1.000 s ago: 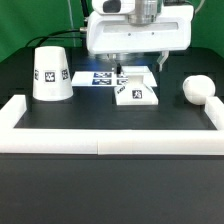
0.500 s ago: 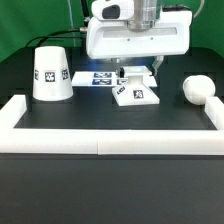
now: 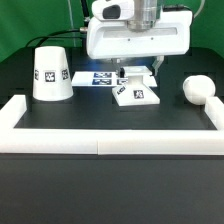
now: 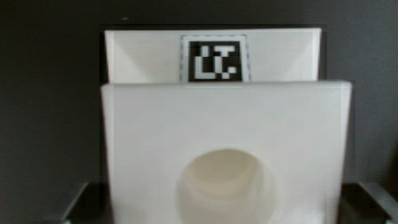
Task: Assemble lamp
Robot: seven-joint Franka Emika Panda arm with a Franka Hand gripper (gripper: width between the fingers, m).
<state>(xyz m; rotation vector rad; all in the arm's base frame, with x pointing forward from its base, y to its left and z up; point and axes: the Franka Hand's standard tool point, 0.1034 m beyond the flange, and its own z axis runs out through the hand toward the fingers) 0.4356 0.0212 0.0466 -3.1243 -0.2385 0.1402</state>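
Exterior frontal, raised; wrist close over base (image 3: 137, 94) (image 4: 214, 112).

Boxy white pincer (image 3: 137, 74) housing under a grey cylindrical wrist (image 3: 140, 10), with 2 dark fingers (image 3: 118, 72).

Gripper (image 3: 130, 68) low over the base (image 3: 138, 94), mid-worktop.
The arm's broad white head hangs just above the far edge of the flat square base, with a dark finger (image 3: 119, 72) down at the base's far corner on the exterior view's left; whether the fingers clamp it cannot be made out. The base lies slightly askew, a black tag on its near side. The shade (image 3: 50, 72) stands upright well to the exterior view's left, tag facing near. The bulb (image 3: 198, 89) rests at the exterior view's right. The marker board (image 3: 95, 77) lies flat behind the base. A white wall strip (image 3: 100, 141) borders the black worktop (image 3: 90, 112) along the near side.
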